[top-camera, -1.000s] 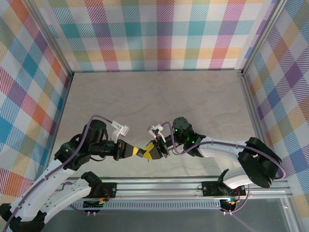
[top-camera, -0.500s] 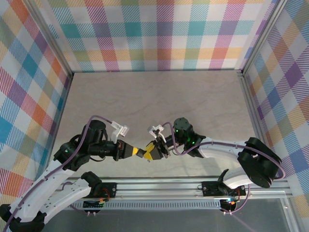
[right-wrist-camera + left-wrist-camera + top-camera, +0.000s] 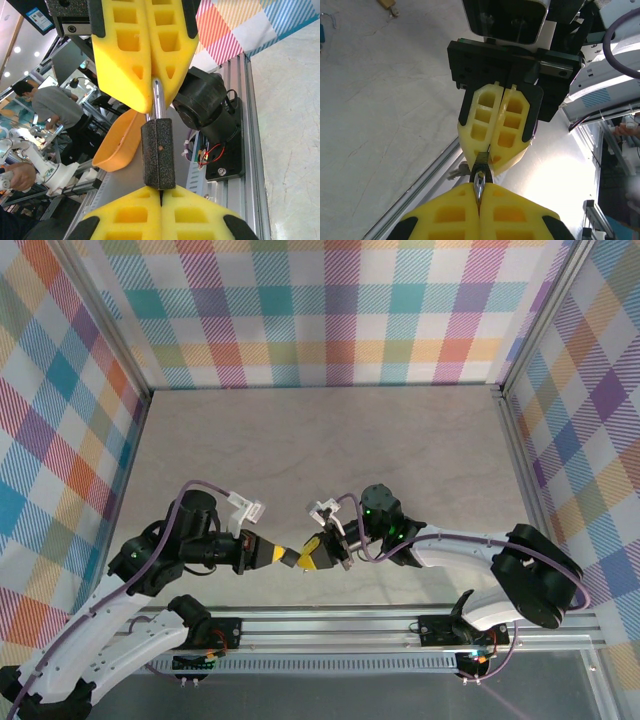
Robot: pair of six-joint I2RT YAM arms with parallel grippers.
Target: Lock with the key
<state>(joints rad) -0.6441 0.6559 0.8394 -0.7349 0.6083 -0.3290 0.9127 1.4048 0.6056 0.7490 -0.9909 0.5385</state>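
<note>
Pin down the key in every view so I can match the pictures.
Top external: key low centre, between left pincer and right pincer.
Left wrist: key bottom centre, at the right pincer's fingertips.
Right wrist: key low centre, in the right pincer's tips below the black padlock.
Shared landmark: aluminium rail, bottom, lower left, right side.

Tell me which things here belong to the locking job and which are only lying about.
Job: key in the right gripper, black padlock held by its metal shackle in the left gripper.
Lying about: orange scoop-like thing in the background; blue item and brass item on the table, untouched, perhaps locks, too cut off to tell.
</note>
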